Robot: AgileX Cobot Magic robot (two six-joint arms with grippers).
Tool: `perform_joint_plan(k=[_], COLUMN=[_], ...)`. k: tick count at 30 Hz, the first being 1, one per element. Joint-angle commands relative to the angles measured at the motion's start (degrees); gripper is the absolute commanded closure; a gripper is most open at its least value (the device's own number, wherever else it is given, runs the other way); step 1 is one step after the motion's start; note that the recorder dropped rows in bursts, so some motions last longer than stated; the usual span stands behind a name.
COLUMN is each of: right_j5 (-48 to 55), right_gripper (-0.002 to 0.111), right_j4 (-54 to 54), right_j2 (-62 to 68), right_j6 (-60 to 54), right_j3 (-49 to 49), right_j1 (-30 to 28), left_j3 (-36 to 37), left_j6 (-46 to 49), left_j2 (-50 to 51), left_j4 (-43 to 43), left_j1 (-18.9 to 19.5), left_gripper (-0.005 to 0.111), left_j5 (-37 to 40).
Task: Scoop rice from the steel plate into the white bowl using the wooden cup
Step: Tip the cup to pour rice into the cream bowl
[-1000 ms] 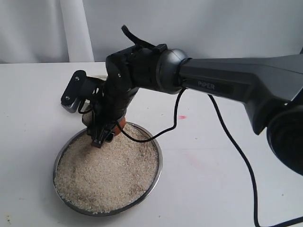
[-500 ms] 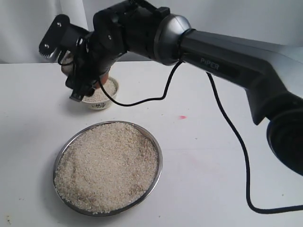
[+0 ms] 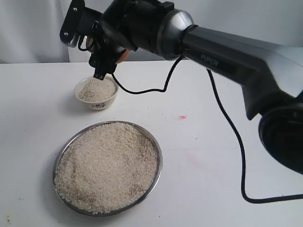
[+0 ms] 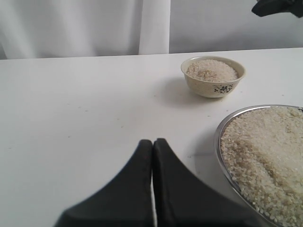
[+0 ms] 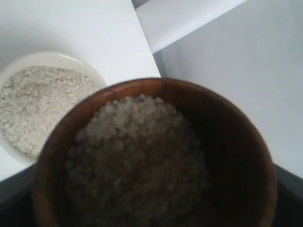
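My right pincer (image 3: 101, 71) is spread wide around the wooden cup (image 5: 156, 156) and holds it above and just beside the white bowl (image 3: 79, 90), with rice (image 5: 137, 151) inside it. The glossy wood looks stiff and slick, and light even when loaded, so I judge that my 2 fingers belong across its round belly. The steel plate (image 3: 160, 163) lies near the bowl. My left pincer (image 4: 152, 142) is pressed shut and empty.

The robot's right arm (image 3: 246, 52) showed a dark grey angular shell lettered "PiPER" in pale type, a glossy rounded grey joint (image 3: 173, 26), black wrist parts and a thin black cable (image 3: 242, 184), while the left gripper (image 4: 152, 142) had matte black wedge-shaped fingers (image 4: 132, 189).
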Motion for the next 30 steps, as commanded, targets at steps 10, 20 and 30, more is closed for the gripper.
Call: perform_joint_plan(k=[10, 20, 30], right_j5=[-3.5, -1.6, -4.7], right_gripper=[0.108, 0.108, 0.108], right_j4=[-8.9, -18.5, -25.2], right_j2=[12.9, 22.1, 25.4], right_j6=[3.6, -1.3, -11.7], right_j3=[-14.6, -24.8, -24.8], right_j1=[-0.2, -0.7, -0.1], left_j3=[0.1, 0.1, 0.1], left_j6=[0.0, -0.1, 0.0], left_j2=[-0.1, -0.1, -0.1], left_j4=[0.0, 0.0, 0.0], left_j1=[-0.3, -0.3, -0.3], left_gripper=[0.107, 0.107, 0.107], left_j5=[-0.8, -0.8, -0.8])
